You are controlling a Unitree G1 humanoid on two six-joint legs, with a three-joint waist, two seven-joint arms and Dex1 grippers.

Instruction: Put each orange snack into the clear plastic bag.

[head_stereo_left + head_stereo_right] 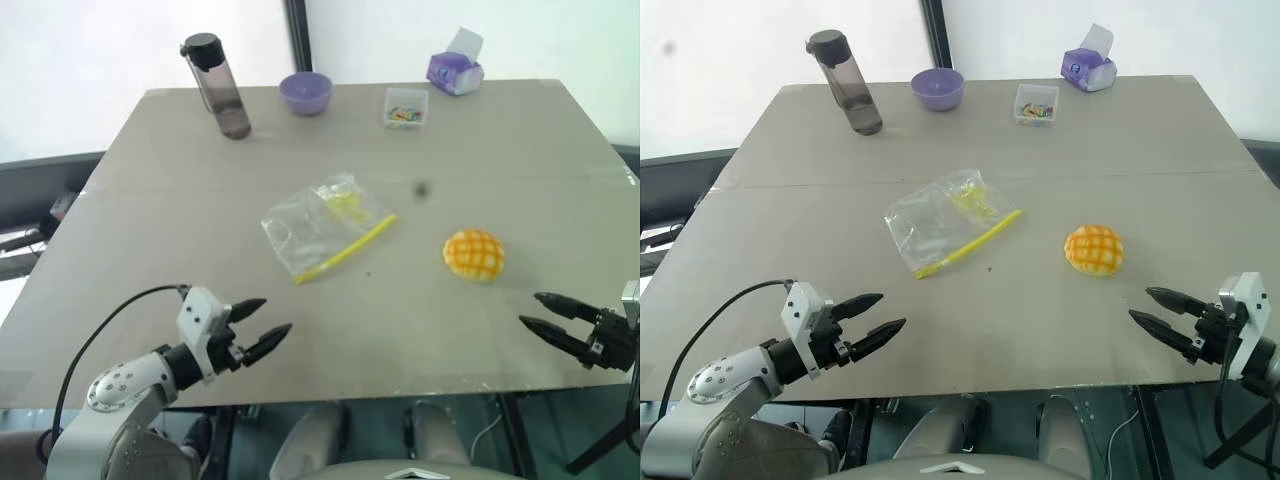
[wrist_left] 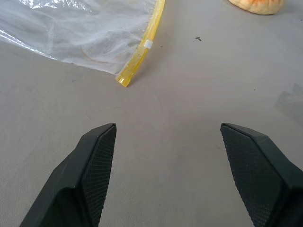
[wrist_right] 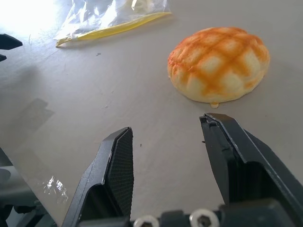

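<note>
One bun [image 1: 473, 254] sits bare on your table [image 1: 150, 200] right of one flat bag [image 1: 322, 226], one box [image 1: 405, 107] at the far edge holds coloured bits, and your left claw [image 1: 265, 325] and right claw [image 1: 540, 312] both gape empty.
</note>
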